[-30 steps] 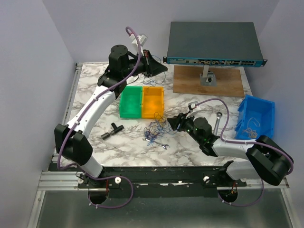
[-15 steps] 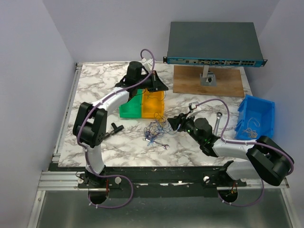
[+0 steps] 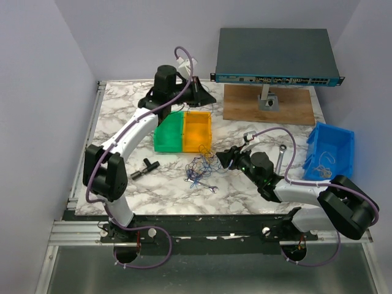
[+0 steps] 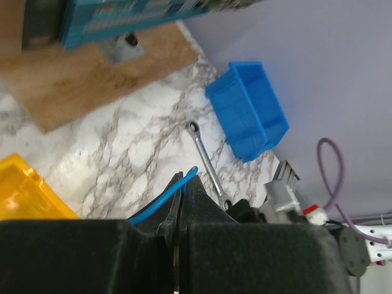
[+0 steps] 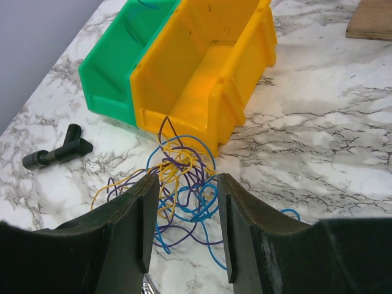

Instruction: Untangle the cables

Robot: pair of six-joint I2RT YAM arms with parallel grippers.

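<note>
Robotics lab test cell, you're looking at. Plain walls are boxing in a marble-print tabletop. Left arm and right arm are sitting by an aluminium rail. A rack network switch is standing over a wooden board. Green bin, yellow bin and blue bin are sitting out.

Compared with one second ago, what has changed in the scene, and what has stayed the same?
The left gripper, shut on a blue cable, swung toward the yellow bin and then drew back away from it, its elbow shifting right and back left. The right gripper, open beside the bunch of cables, did not move, and neither did the bunch.
</note>
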